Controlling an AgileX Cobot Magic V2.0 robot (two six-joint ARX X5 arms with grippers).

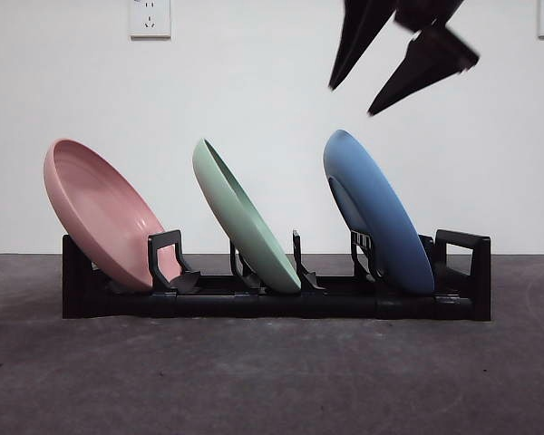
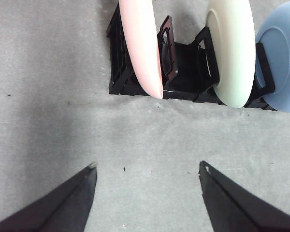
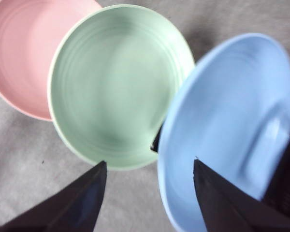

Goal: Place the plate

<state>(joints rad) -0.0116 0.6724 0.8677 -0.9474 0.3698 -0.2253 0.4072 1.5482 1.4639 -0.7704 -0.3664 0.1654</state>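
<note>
While hanging above the rack's far-right end: right gripper point(image 1: 354, 100) with jaws spread apart and nothing between them, tips pointing down toward the blue plate.
Right gripper, own wrist view: right gripper point(image 3: 150, 166) poised over the blue plate's upper rim, clear of it, no contact visible.
Blue plate point(image 1: 376, 213): seated on edge in the rack's right-hand slot, tilted with top leaning toward the other plates, just below the right gripper; also in wrist views point(image 3: 232, 130) point(image 2: 280, 67).
Green plate point(image 1: 245, 217): on edge in the middle slot, same tilt, beside the blue plate and apart from it in the front view; also point(image 3: 118, 84) point(image 2: 234, 53).
Pink plate point(image 1: 104, 213): on edge in the left-hand slot, same tilt, farthest from the right gripper; also point(image 3: 34, 53) point(image 2: 142, 46).
Rack point(image 1: 272, 294): black, low, holding all three plates; resting on the grey table point(image 1: 272, 381).
Left gripper point(image 2: 147, 169): jaws wide apart, empty, held over bare table near the rack's pink-plate end point(image 2: 118, 72), well clear of the plates.
Wall point(image 1: 254, 91): white, with sockets point(image 1: 150, 18) near the top.
</note>
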